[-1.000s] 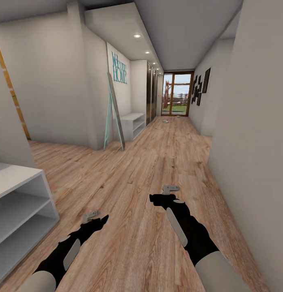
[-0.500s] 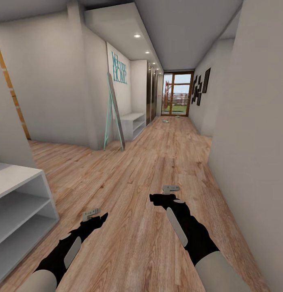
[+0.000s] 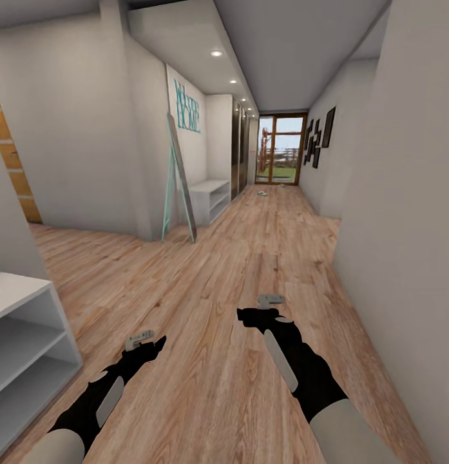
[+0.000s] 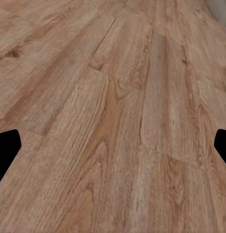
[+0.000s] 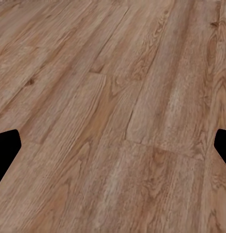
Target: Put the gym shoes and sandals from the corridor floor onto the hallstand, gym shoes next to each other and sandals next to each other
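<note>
The corridor floor (image 3: 237, 270) of light wood planks runs ahead to a glass door. Far down it, near the door, lie two small pale things (image 3: 263, 192), too small to identify. A pale-grey shelf unit (image 3: 21, 335) with two open levels stands at the near left; its left part is out of view. My left gripper (image 3: 139, 336) hangs over bare floor, fingers apart and empty. My right gripper (image 3: 270, 299) is held a little further forward, also open and empty. In the wrist views, each gripper (image 4: 113, 145) (image 5: 113, 145) has only planks between its black fingertips.
A low white bench (image 3: 210, 196) stands at the left wall under teal "Welcome HOME" lettering (image 3: 187, 111). A tall mirror (image 3: 179, 177) leans beside it. The right wall (image 3: 404, 212) runs close to my right arm, with dark picture frames (image 3: 317, 138) further along.
The whole view has shifted: the shelf unit at the near left and the left wall have slid leftward and nearer. Both arms keep their pose, grippers still open.
</note>
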### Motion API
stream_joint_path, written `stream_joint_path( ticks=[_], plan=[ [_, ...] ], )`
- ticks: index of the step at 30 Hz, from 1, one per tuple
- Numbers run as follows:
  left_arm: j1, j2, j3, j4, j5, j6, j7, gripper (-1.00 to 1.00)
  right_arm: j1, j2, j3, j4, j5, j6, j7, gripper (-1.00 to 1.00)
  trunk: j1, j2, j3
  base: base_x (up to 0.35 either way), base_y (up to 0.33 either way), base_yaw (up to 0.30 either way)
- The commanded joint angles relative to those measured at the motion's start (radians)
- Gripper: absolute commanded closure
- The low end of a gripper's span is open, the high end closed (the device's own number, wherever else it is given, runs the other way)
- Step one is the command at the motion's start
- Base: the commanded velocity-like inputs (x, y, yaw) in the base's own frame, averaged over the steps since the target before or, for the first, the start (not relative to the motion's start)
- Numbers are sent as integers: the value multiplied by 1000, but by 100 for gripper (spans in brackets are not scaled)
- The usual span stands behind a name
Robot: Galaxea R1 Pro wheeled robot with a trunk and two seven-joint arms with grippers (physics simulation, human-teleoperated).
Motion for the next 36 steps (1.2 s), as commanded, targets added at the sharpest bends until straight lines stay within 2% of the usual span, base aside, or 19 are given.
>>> stream_joint_path(
  ticks=[1,7,16,36],
  plan=[
    [0,0,2,1,8,0,-6,-100,-1,0,2,-1,-11,3,-9,-100,0,0,-1,340,0,-121],
    [0,0,1,1,5,0,-7,-100,-1,0,2,0,-13,3,-9,-100,0,0,-1,343,0,-215],
    [0,-3,-7,1,-30,0,-7,-100,-1,0,3,0,-12,3,-9,-100,0,0,-1,344,-7,-258],
    [0,-4,-7,-1,-34,2,-7,-100,0,0,0,-1,-14,3,-9,-100,0,0,-1,344,-73,-18]
  ],
)
